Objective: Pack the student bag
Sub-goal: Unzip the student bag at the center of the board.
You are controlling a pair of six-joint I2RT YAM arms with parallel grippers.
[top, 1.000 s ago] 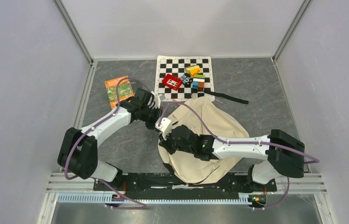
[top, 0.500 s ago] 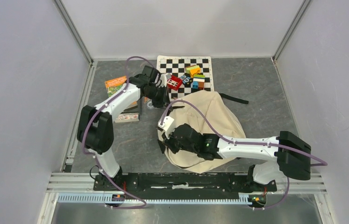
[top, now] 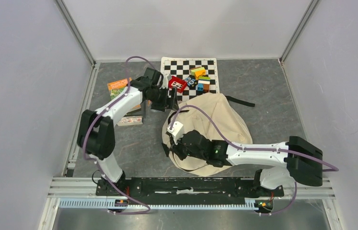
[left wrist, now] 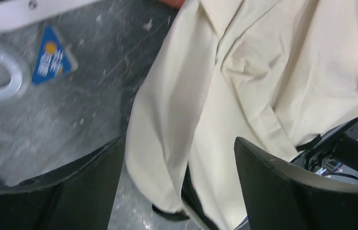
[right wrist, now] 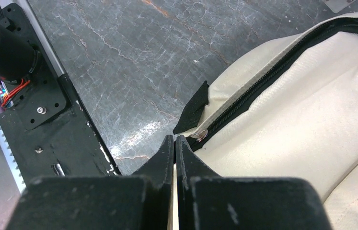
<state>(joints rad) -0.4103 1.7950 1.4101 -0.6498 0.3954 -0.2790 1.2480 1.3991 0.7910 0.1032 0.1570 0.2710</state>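
Note:
The student bag [top: 215, 122], cream fabric with a black zipper [right wrist: 263, 88], lies slumped in the middle of the table. My left gripper [top: 172, 98] hovers over the bag's far left corner. In the left wrist view it [left wrist: 177, 141] is open, with folds of the bag [left wrist: 244, 72] below the gap and nothing gripped. My right gripper [top: 171, 149] reaches across to the bag's near left edge. In the right wrist view it [right wrist: 174, 137] is shut, with a thin sliver of cream fabric between the jaws, just beside the zipper pull [right wrist: 199, 134].
A checkered mat [top: 210, 64] at the back carries a red block [top: 177, 84] and several coloured blocks [top: 201, 79]. An orange book [top: 118, 87] and a second flat item [top: 131, 120] lie to the left. A black strap [top: 240, 101] trails off the bag's right side.
My left gripper moved away from me along the bag's left side, dragging the fabric toward the mat, then opened and let go. The right gripper stayed shut at the near edge.

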